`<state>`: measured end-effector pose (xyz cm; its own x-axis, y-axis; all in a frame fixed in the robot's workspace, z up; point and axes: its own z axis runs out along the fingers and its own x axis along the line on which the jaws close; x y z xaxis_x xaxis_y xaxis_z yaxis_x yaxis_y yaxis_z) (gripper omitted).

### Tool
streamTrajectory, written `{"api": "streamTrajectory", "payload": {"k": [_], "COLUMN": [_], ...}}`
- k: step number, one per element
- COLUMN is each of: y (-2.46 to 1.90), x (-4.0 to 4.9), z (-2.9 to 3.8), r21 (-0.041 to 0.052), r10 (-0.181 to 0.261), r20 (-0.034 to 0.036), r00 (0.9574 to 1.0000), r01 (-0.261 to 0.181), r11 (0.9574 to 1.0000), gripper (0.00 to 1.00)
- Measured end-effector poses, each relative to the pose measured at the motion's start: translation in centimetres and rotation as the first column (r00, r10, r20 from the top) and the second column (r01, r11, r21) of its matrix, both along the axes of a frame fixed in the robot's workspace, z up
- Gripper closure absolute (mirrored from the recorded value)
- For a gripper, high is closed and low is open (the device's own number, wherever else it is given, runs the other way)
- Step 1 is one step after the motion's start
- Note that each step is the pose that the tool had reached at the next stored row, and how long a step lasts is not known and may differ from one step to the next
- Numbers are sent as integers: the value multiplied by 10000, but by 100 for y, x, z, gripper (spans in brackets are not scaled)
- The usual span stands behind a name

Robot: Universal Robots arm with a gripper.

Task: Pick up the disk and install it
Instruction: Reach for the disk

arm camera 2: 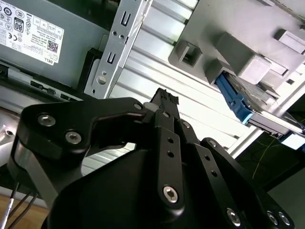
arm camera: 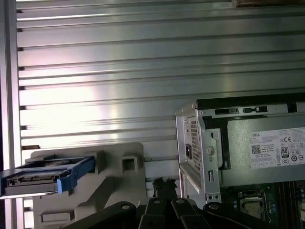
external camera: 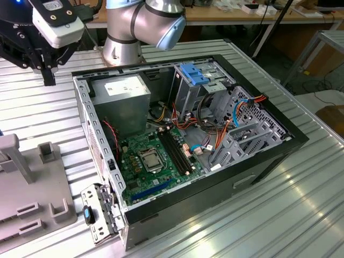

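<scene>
The disk (arm camera: 40, 175) is a dark flat drive with bright blue rails, resting in a grey holder (arm camera: 121, 183) on the ribbed metal table. In the second wrist view the disk (arm camera 2: 234, 101) shows a blue rail edge under the same holder (arm camera 2: 224, 40). My gripper (external camera: 49, 79) hangs above the table at the exterior view's far left, beside the open computer case (external camera: 269, 156). Its black fingertips (arm camera 2: 165, 97) are pressed together with nothing between them. The gripper (arm camera: 164, 183) is apart from the disk, between the holder and the case.
The case lies open with a green motherboard (external camera: 156, 156), a grey power supply (external camera: 121, 91), a pale blue ribbed bracket (external camera: 194, 73) on the drive cage and orange cables (external camera: 244, 107). The grey holder (external camera: 32, 215) stands at the exterior view's lower left. The arm's base (external camera: 123, 40) stands behind the case.
</scene>
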<state>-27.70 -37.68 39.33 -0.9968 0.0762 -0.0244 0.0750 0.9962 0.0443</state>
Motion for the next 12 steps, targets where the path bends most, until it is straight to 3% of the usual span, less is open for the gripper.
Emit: {"api": "streamTrajectory", "payload": {"k": [6,12], "y": [165,179], "x": [-67,-347], "z": [0,0], "r21": [1,0], "r10": [-1,-2], "r20": [1,0], "r00": [10000,10000], "r01": [1,2], "r11": [10000,10000], "gripper": [89,89]}}
